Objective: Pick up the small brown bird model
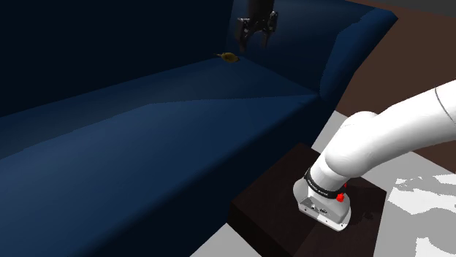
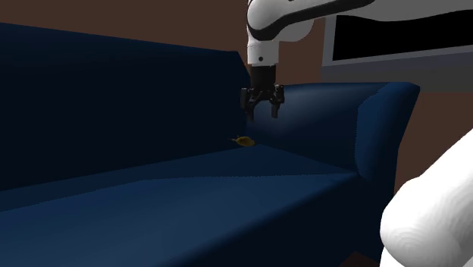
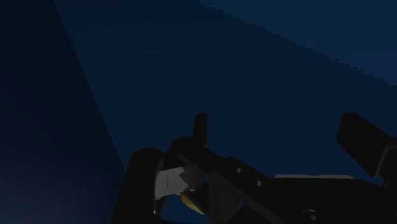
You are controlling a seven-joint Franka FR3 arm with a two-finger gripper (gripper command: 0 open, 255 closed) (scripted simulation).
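The small brown bird model (image 1: 230,56) lies on the dark blue sofa seat (image 1: 183,109), close to the backrest. In the second exterior view the bird (image 2: 244,140) sits just below and to the left of my gripper (image 2: 261,114). The gripper (image 1: 255,41) hangs in the air above the seat, a short way off the bird, pointing down. Its fingers stand apart with nothing between them. In the wrist view the gripper (image 3: 278,137) faces blue sofa fabric, and a small yellow-brown patch (image 3: 189,201) peeks out by the hand's body.
The sofa backrest (image 2: 114,98) rises behind the bird, and an armrest (image 2: 383,129) closes the seat's far end. My dark stand (image 1: 278,212) sits beside the sofa on a grey-and-white floor (image 1: 416,212). A brown wall with a black panel (image 2: 394,38) lies behind.
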